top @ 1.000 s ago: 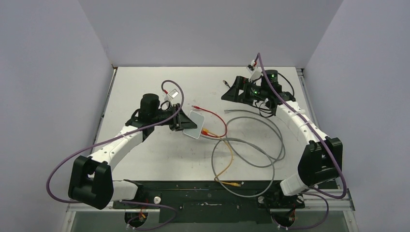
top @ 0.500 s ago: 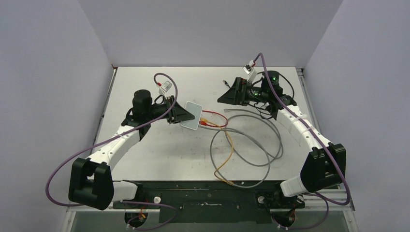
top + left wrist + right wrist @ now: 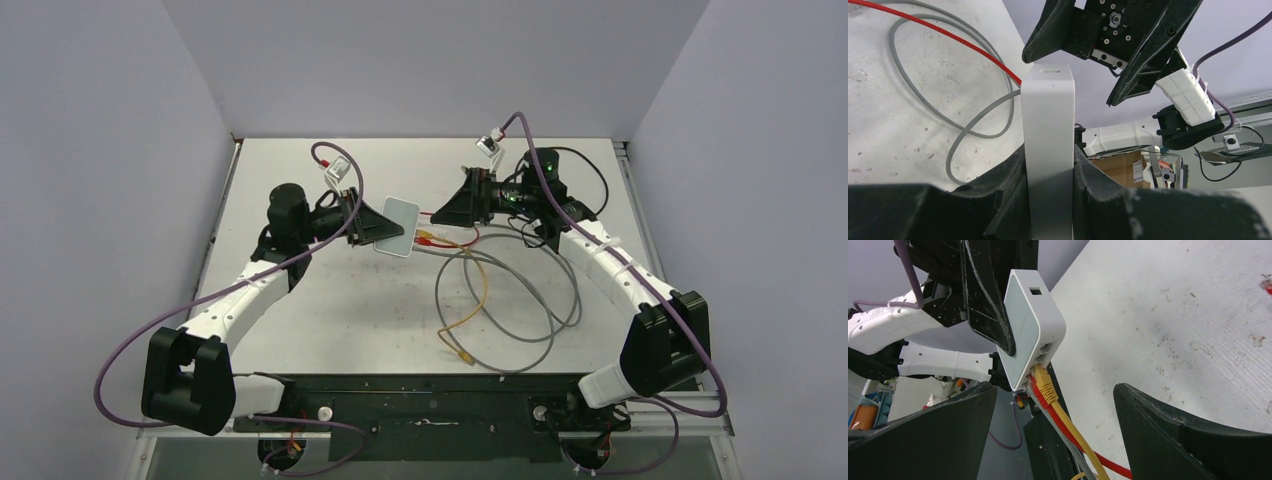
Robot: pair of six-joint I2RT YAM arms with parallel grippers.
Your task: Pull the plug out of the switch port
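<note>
Both arms have come closer together, and the cables have slid along the table. The left gripper is clamped tight on the small white box and holds it up on its edge. The right gripper faces the box with its fingers wide apart and nothing between them. Only the right wrist view shows the switch port row just ahead of those fingers, with the yellow plug and the red cable plugged in. The left wrist view shows just the box's narrow edge.
</note>
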